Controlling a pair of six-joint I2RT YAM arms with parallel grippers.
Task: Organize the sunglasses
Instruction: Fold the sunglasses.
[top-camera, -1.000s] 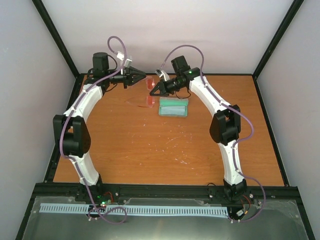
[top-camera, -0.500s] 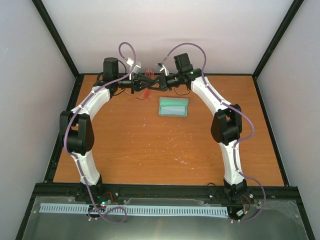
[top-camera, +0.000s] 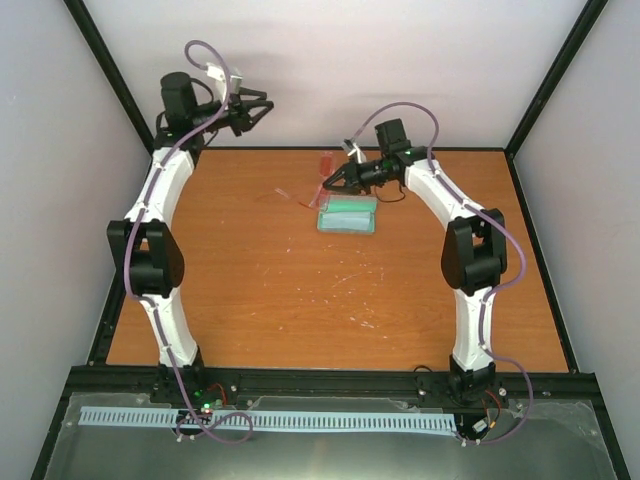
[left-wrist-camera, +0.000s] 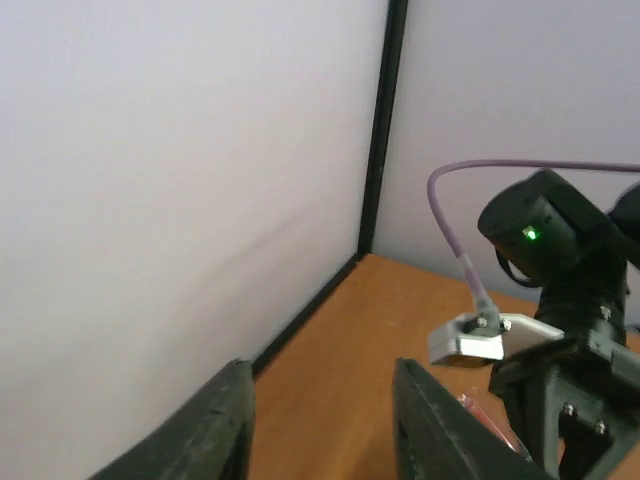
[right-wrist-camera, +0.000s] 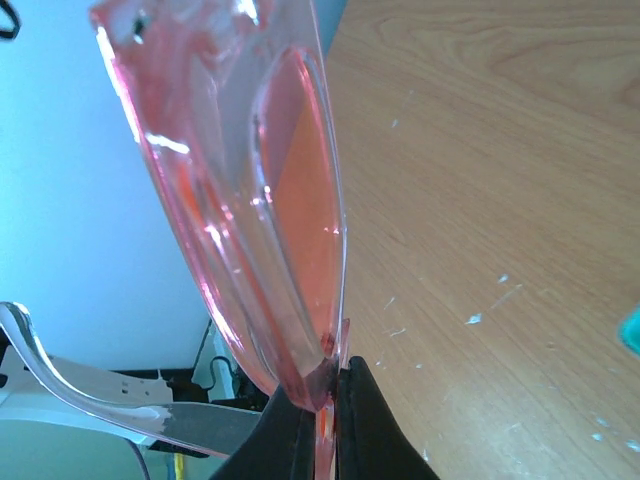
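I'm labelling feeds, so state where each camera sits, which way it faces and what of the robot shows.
Top external: above and behind the robot, looking down on the table; left arm and right arm show.
Left wrist: raised at the far left corner, facing the right arm; open jaws below.
Right wrist: looks along its jaws, shut on the sunglasses.
Shared: top and right wrist both show the sunglasses.
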